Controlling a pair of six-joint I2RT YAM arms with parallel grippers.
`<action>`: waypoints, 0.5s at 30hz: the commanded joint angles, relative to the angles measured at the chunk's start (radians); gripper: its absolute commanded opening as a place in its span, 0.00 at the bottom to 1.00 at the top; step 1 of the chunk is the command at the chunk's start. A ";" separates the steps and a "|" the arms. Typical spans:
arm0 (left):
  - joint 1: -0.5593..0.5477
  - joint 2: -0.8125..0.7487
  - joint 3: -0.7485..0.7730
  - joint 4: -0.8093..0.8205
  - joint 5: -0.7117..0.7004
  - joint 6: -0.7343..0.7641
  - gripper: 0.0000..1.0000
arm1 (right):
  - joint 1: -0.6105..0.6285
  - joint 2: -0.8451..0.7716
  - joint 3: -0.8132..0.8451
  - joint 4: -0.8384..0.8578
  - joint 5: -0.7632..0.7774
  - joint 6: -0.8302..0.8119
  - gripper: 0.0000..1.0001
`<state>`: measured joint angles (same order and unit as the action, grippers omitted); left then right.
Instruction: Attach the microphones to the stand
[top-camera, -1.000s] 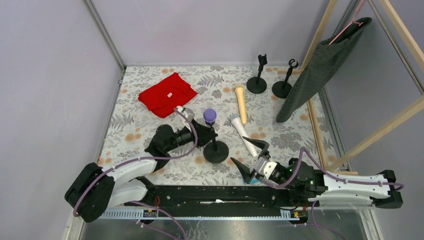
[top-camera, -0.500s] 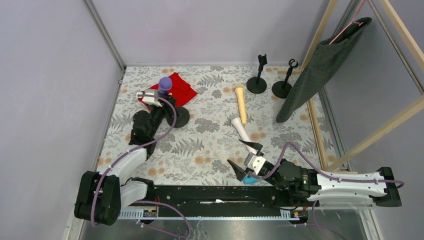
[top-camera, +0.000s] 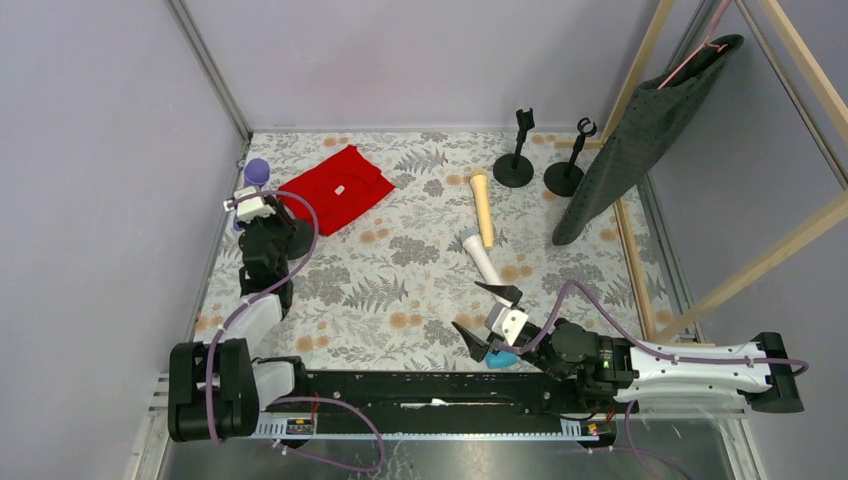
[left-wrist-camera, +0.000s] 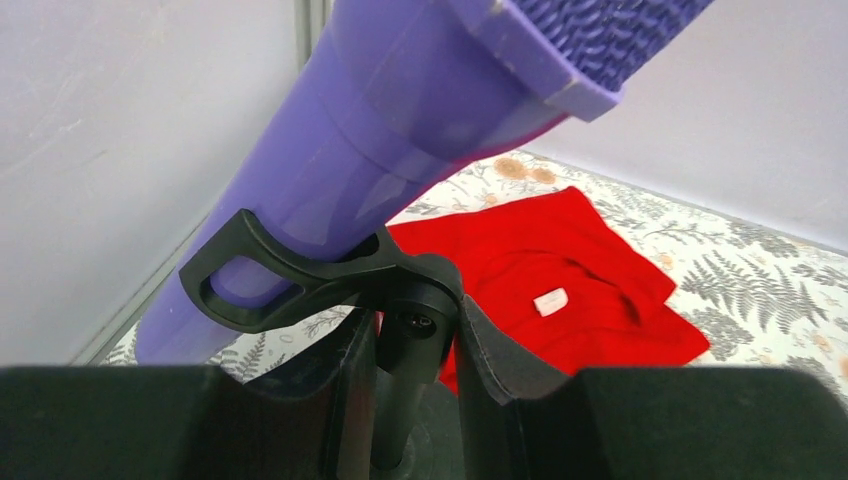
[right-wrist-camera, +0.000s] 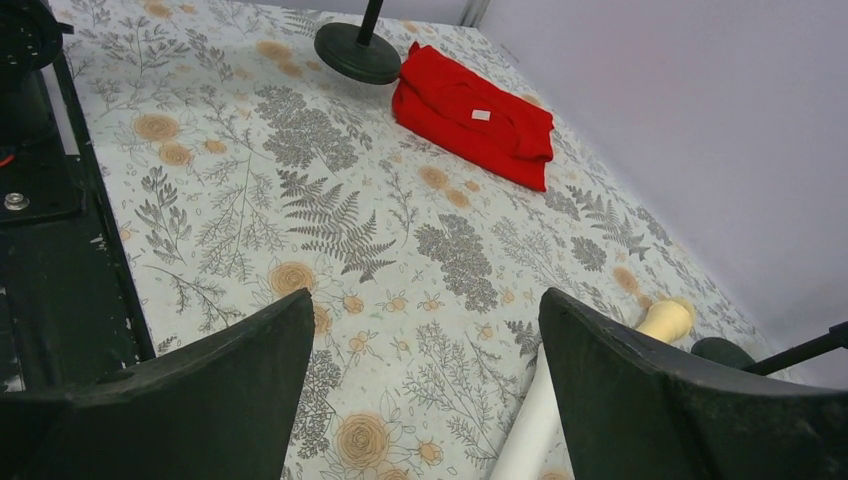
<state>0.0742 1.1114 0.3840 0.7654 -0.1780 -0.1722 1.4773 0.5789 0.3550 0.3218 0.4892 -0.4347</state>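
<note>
left gripper (left-wrist-camera: 412, 345) is clamped on the stand (left-wrist-camera: 300, 285) holding the purple microphone (left-wrist-camera: 400, 130), so set its base flat before letting go.

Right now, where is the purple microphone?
In the top view the purple microphone sits at the table's far left edge, just left of the red cloth, clipped in the stand that the left gripper holds.
</note>
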 joint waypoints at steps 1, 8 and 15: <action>0.015 0.047 -0.018 0.279 -0.053 0.012 0.00 | 0.000 0.021 0.005 0.014 0.037 0.030 0.89; 0.039 0.192 -0.048 0.451 -0.013 -0.012 0.02 | 0.000 0.049 0.004 0.030 0.040 0.037 0.89; 0.042 0.242 -0.055 0.460 -0.014 -0.014 0.30 | 0.000 0.073 0.001 0.045 0.045 0.038 0.89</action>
<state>0.1104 1.3571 0.3172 1.0321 -0.1909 -0.1764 1.4773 0.6418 0.3550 0.3225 0.5083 -0.4133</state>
